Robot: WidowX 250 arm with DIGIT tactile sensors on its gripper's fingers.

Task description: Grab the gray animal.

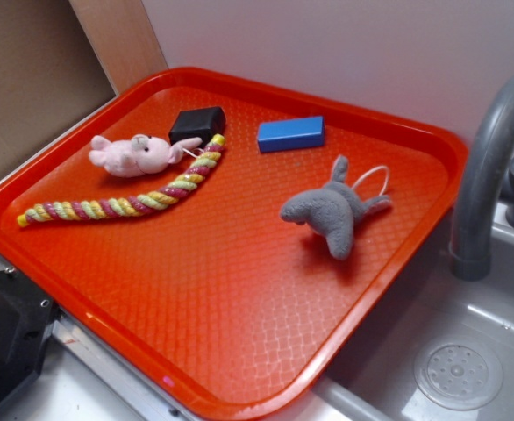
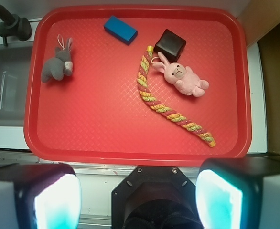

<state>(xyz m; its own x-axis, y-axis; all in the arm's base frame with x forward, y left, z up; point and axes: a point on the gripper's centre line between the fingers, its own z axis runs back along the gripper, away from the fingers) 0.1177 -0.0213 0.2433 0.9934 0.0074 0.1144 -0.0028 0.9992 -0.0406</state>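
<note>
One gray animal (image 2: 56,65) on tray (image 2: 130,138) far-left, well apart from pincer (image 2: 138,195); pincer wide open, empty.

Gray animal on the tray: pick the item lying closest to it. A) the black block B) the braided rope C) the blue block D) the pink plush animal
C: the gray animal lies apart from the cluster of other items on the red tray, and the blue block is its nearest neighbour; the wrist view agrees.
</note>
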